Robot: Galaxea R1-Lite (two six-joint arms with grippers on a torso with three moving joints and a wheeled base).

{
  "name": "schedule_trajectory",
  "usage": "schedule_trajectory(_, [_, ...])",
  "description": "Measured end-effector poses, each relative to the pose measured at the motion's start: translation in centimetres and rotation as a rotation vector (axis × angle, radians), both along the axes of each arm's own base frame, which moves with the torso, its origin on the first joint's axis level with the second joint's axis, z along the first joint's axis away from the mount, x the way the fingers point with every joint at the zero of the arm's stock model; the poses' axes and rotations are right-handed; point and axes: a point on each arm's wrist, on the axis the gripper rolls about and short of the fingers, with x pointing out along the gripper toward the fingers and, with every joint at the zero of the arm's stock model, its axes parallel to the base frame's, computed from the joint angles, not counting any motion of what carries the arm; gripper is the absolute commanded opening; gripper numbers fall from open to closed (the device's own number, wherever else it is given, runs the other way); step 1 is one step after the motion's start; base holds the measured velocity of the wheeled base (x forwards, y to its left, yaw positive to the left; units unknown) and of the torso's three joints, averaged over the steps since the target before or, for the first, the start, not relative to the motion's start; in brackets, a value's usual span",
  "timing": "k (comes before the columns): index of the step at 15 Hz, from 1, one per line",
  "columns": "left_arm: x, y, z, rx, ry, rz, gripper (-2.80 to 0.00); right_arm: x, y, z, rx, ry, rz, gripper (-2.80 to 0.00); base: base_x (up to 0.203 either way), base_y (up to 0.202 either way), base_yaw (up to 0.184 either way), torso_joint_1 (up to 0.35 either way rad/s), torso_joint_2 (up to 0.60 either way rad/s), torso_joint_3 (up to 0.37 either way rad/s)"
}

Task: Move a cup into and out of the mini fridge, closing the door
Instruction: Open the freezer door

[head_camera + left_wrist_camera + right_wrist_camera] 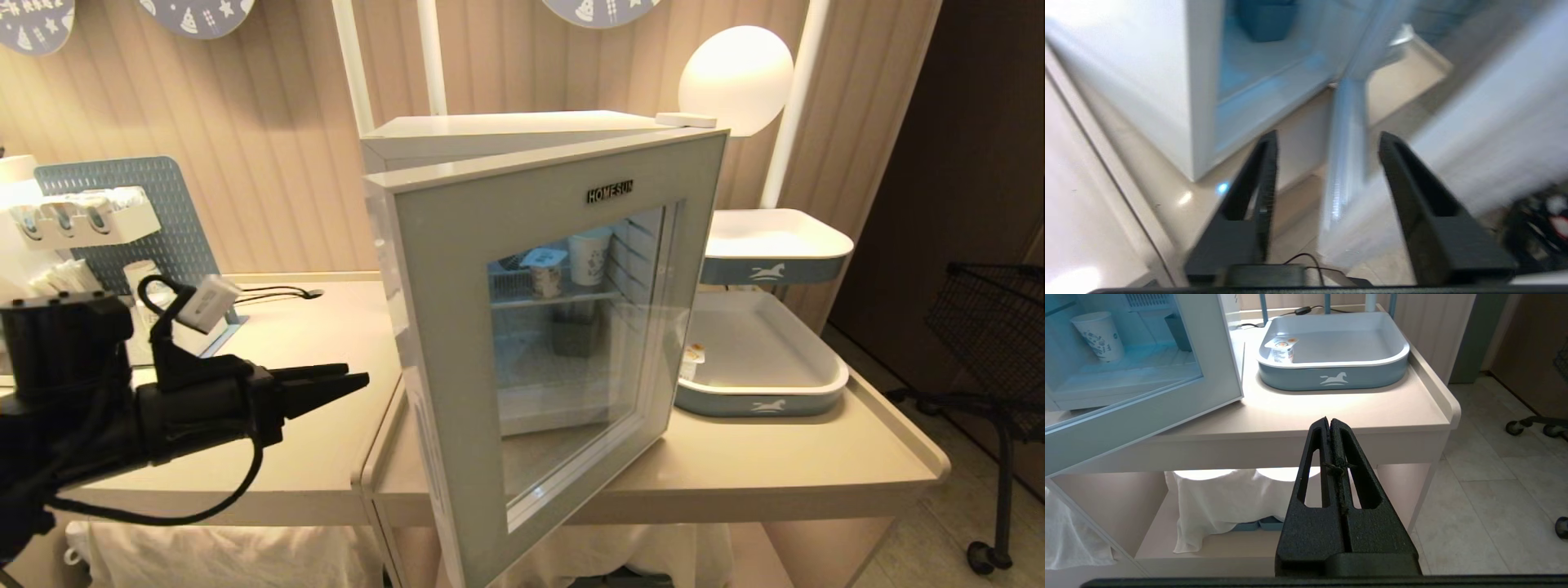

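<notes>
The mini fridge (506, 126) stands on the table with its door (457, 269) swung partly open toward me. Through the glass, the cup (545, 273) with its white-and-blue foil lid sits on the upper wire shelf beside a taller paper cup (589, 255). My left gripper (359, 380) hovers over the table just left of the door's free edge, pointing at it. In the left wrist view the left gripper (1327, 136) is open and empty, with the door's edge (1345, 155) ahead between the fingers and the fridge body (1126, 81) beside it. The right gripper (1329, 420) hangs shut below the table's front edge.
A blue-and-white tray (816, 392) right of the fridge holds a small orange-lidded cup (1283, 349); a second tray (775, 245) sits above it. A pegboard organiser (155, 212) stands at the back left. A black wire cart (996, 327) is on the floor at right.
</notes>
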Motion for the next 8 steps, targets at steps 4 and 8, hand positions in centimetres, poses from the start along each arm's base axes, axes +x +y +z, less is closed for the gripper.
schedule_trajectory(4, [1.8,-3.4,-1.5,0.018,0.055,-0.089,-2.80,0.0,0.0,0.0,0.000,0.000,0.000,-2.80,0.000,0.000,0.000,0.000,0.00,0.000])
schedule_trajectory(8, [0.7,-7.0,-2.2,0.024,0.088,-0.237,-2.80,0.0,0.0,0.0,0.000,0.000,0.000,-2.80,0.000,0.000,0.000,0.000,0.00,0.000])
